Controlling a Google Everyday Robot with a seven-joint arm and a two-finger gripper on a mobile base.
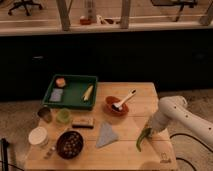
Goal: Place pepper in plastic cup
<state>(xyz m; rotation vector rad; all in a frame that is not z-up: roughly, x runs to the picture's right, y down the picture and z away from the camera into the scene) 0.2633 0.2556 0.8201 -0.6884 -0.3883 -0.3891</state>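
The pepper (142,139) is long, slender and dark green. It lies slanted on the wooden table (100,150) near its right front edge. My gripper (150,129) is at the end of the white arm, right at the pepper's upper end. The plastic cup (63,116) is light lime green. It stands at the table's left side, far from the gripper.
A dark grey-brown cup (44,113) stands left of the green cup, a white tub (38,136) in front. A green tray (72,91) holds a pale yellow item. A red bowl (116,105) with a brush, a dark bowl (69,144), a grey cloth (105,134).
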